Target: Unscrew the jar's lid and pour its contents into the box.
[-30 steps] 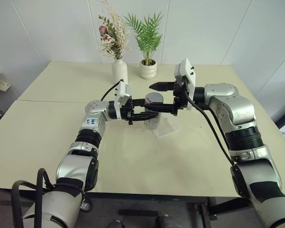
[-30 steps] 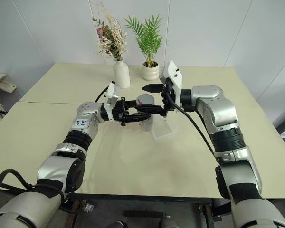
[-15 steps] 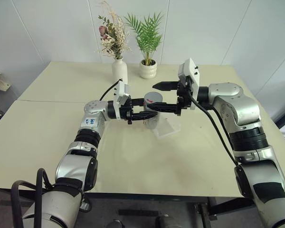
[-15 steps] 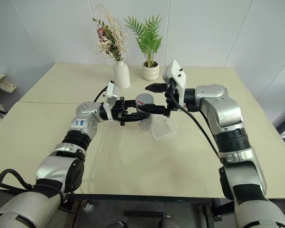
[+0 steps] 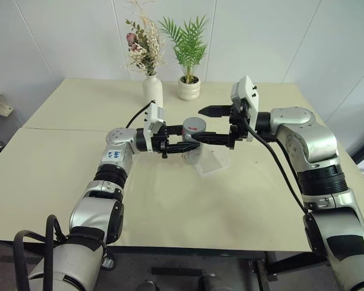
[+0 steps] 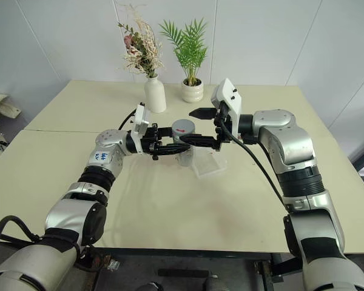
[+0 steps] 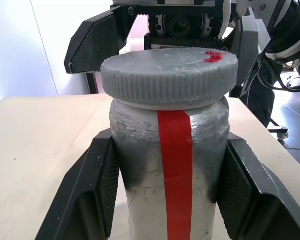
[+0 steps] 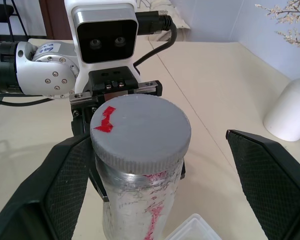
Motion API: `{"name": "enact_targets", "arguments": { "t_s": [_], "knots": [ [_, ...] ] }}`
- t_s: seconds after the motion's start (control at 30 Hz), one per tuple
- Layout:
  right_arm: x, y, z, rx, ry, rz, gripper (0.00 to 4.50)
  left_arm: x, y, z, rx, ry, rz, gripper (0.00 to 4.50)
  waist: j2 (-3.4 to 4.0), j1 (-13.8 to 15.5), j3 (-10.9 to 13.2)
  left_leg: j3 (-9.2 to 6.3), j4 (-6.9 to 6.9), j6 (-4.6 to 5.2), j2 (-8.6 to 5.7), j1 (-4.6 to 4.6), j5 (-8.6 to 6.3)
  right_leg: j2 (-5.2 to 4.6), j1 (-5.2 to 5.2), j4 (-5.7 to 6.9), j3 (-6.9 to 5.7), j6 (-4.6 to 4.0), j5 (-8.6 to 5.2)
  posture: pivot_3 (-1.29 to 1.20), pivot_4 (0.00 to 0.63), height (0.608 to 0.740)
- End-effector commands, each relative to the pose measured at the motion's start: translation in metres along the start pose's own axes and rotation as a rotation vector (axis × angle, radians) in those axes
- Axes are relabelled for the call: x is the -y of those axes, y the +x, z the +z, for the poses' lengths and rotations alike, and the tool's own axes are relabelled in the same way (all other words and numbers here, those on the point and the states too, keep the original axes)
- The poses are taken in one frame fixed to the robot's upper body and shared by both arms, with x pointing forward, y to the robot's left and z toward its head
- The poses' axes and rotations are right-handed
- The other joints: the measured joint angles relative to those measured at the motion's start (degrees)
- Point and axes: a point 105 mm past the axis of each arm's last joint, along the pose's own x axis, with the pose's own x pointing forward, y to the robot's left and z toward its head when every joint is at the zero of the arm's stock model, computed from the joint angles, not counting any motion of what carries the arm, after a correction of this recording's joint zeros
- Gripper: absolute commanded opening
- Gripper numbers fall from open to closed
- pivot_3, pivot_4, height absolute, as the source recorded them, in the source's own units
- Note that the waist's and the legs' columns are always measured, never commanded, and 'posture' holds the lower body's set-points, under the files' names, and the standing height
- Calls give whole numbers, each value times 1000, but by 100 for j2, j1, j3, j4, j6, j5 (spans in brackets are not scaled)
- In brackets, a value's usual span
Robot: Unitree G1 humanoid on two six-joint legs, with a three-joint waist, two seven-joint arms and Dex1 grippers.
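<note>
On the pale desk point(image 5: 60, 182), the left claw point(image 5: 191, 145) reaches in from the left, pointing toward the robot's right, and is clenched on the body of the jar point(image 5: 193, 151), one black finger pad point(image 7: 102, 187) pressed against each side of the clear cylinder below the cap. The jar stands upright in this grip, its red stripe point(image 7: 177, 170) running vertically down the side that faces the left wrist camera. The grey lid point(image 5: 195, 125) sits on top of the jar, screwed down flat, with a small red mark point(image 8: 105, 121) near its edge. Whether the jar's base touches the desk is hard to judge from the head views. Just beside the jar, on its right, the clear box point(image 5: 211, 162) lies flat on the desk; the contents cannot be made out through the cloudy wall of the jar. Further right, the right claw point(image 5: 200, 125) points toward the robot's left with its fingers spread wide on either side of the lid, released and not pressing on it. Behind, a white vase point(image 5: 152, 90) of dried flowers and a white plant pot point(image 5: 189, 88) stand near the far edge.
</note>
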Motion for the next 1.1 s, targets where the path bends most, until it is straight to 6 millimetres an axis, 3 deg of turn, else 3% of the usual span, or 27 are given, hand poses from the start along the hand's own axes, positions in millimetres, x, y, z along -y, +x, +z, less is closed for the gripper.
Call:
{"name": "enact_targets", "arguments": {
  "t_s": [0.03, 1.1],
  "knots": [
    [0, -1, 19, 62, -37, -6, 4396, -2, 6, 12, 16, 45, -23, 2246, 0, 0, 0, 0, 0, 0, 0, 0, 0, 0, 0, 0, 0, 0, 0, 0, 150, 740],
    [-10, 8, 23, 86, -16, 48, 4396, -1, 8, 11, 23, 45, -23, 2246, 0, 1, 0, 0, 0, 0, 0, 0, 0, 0, 0, 1, 0, 0, 0, 0, 150, 740]
  ]
}}
